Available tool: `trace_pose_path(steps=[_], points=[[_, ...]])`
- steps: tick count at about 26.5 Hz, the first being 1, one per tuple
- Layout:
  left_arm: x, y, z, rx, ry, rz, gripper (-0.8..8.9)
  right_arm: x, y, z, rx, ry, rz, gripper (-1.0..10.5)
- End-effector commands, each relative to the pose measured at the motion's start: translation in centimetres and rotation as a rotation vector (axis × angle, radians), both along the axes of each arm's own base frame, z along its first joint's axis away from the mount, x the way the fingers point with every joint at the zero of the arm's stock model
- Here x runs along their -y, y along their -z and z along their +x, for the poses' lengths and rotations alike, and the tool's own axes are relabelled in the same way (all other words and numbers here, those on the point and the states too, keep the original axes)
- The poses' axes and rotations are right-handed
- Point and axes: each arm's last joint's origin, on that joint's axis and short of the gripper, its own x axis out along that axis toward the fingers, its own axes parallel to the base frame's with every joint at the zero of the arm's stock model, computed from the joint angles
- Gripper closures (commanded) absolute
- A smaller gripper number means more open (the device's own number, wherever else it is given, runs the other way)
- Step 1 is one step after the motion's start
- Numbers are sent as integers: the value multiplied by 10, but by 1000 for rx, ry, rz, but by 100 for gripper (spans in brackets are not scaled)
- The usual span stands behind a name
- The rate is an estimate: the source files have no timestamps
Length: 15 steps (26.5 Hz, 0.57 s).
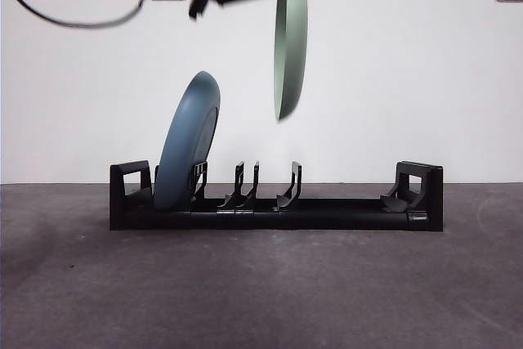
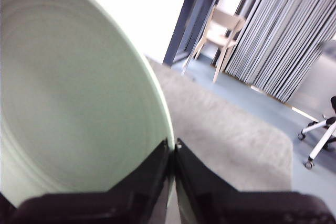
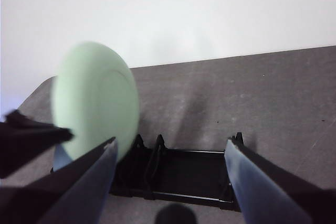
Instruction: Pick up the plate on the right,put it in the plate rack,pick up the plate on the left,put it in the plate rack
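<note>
the plate rack point(image 1: 276, 200) is sitting on the dark grey table point(image 1: 261, 292), long and low, and everything else is being placed against it. a blue plate point(image 1: 186, 143) is standing on edge in the rack, close to the handle block at one end, leaning slightly away from that block with its lower rim down between the prongs. the remaining prongs along the middle and the far end of the rack are standing bare.

above the middle of the rack, well clear of the prongs, a pale green plate point(image 1: 290, 38) is hanging on edge, nearly upright, touching neither the rack nor the blue plate. the left gripper point(image 2: 174, 142) is holding it by the upper rim: in the left wrist view its two black jaws are pressing together on the rim of the green plate point(image 2: 73, 103), pinching it with only the thin edge between them. in the front view this arm is showing as a dark shape coming in from above, with cables trailing behind it.

the right gripper point(image 3: 170, 156) is hovering back from the rack point(image 3: 178, 174), looking down on it, with its jaws spread wide and holding nothing. from there the green plate point(image 3: 94, 100) is appearing blurred, over the end of the rack where the blue plate is standing
</note>
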Motion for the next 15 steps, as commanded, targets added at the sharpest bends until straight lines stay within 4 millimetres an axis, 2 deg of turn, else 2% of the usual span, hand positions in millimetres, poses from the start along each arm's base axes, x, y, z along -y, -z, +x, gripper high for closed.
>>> trace_pose_path(steps=[1,9,15], points=[[4,11,7,-19,2,16,822,0,0,0,-3,-2,-6,603],[10,36,17,-75,-18,75,822,0,2,0,-21,-2,-10,603],[10,45,18,-56,-49,159,822,0,2,0,-20,-2,-10,603]])
